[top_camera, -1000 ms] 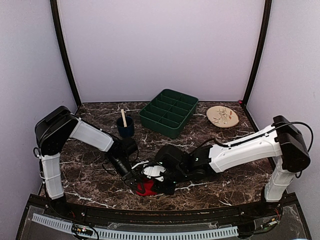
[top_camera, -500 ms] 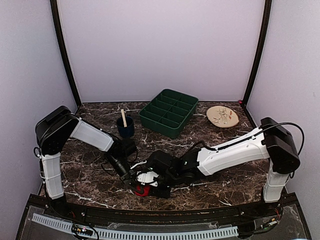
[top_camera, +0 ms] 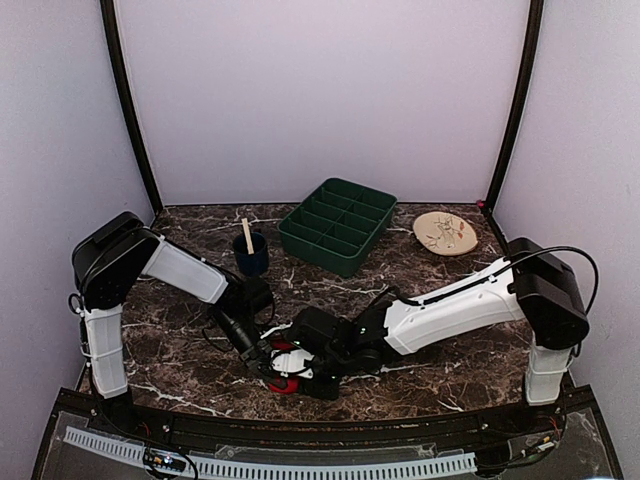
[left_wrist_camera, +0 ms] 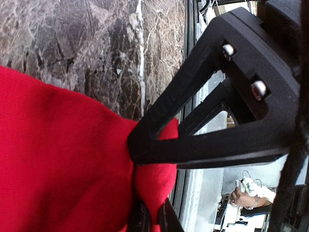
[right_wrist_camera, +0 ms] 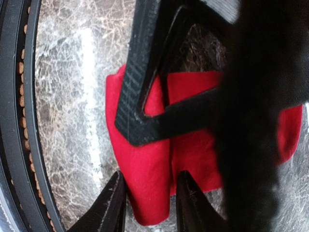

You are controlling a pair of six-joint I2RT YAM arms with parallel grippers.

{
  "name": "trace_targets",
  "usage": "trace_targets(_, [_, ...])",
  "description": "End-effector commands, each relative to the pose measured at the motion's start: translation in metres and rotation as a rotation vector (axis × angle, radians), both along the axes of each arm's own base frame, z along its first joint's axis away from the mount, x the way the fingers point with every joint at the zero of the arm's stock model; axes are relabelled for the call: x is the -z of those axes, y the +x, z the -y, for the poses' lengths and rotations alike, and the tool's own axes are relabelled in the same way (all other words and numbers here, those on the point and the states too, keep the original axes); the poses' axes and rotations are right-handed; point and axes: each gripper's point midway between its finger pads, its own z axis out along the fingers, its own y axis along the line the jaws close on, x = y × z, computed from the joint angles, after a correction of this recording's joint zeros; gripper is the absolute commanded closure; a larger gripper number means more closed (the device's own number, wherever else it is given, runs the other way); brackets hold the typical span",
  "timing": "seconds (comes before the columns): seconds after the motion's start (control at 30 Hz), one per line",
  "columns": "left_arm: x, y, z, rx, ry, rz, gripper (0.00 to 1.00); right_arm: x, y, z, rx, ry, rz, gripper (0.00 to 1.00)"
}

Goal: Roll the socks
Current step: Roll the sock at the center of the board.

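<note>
While my left hand (left_wrist_camera: 141, 186) clamps an edge of the red sock (left_wrist_camera: 63, 164) on the counter (left_wrist_camera: 87, 43), my right hand (right_wrist_camera: 150, 205) straddles a fold beside it; whether it grips, I cannot tell.

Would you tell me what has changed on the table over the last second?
The right arm swung leftward, carrying the right gripper farther over the red sock, toward the left gripper; less of the sock shows now. The left gripper stayed clamped on it. Tray, cup and plate stayed put.
</note>
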Motion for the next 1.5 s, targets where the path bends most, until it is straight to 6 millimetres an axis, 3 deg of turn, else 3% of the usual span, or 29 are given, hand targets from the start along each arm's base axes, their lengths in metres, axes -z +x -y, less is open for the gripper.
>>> trace_targets(0.0, [-0.005,-0.005,0.0,0.007,-0.016,-0.032,0.95,-0.001,-0.003,-0.013,-0.041,0.024,0.003,0.71])
trace_targets(0.33, [-0.004,-0.002,0.0,0.001,-0.008,-0.028,0.93,0.014,-0.01,-0.004,-0.068,-0.017,-0.024,0.91])
trace_targets(0.5, [0.003,0.002,-0.002,-0.02,0.052,-0.014,0.84,0.021,-0.01,-0.001,-0.066,-0.04,-0.036,1.0])
trace_targets(0.87, [0.006,0.021,-0.006,-0.144,0.122,0.068,0.65,0.026,-0.006,0.007,-0.033,-0.053,-0.072,1.0])
trace_targets(1.1, [0.004,0.033,-0.015,-0.241,0.141,0.14,0.63,0.024,-0.005,0.008,-0.029,-0.057,-0.086,1.0])
trace_targets(1.47, [-0.016,0.058,-0.024,-0.39,0.126,0.298,0.61,0.021,-0.002,0.008,-0.016,-0.068,-0.12,1.0])
